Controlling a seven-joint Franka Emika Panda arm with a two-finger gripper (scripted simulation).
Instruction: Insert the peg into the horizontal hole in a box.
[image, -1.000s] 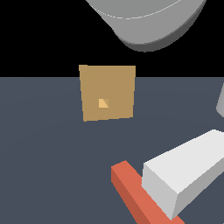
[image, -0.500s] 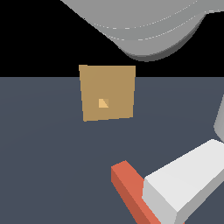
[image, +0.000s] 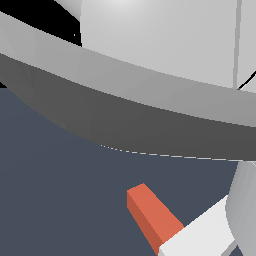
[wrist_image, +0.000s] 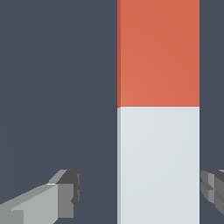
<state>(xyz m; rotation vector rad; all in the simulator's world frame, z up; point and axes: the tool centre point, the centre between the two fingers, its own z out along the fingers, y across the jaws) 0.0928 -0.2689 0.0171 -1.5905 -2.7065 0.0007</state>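
Jaws (wrist_image: 140, 194): spread wide, gripping nothing; 2 fingers (wrist_image: 65, 194) flanking white half of peg (wrist_image: 158, 109), apart from it. Peg: flat on dark bench (wrist_image: 52, 87), orange-red half beyond the fingers. Exterior view: arm (image: 130, 115) filling upper frame, box hidden.

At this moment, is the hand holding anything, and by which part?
Nothing is held. The hand is open, its fingers straddling the white half of the peg without touching it.
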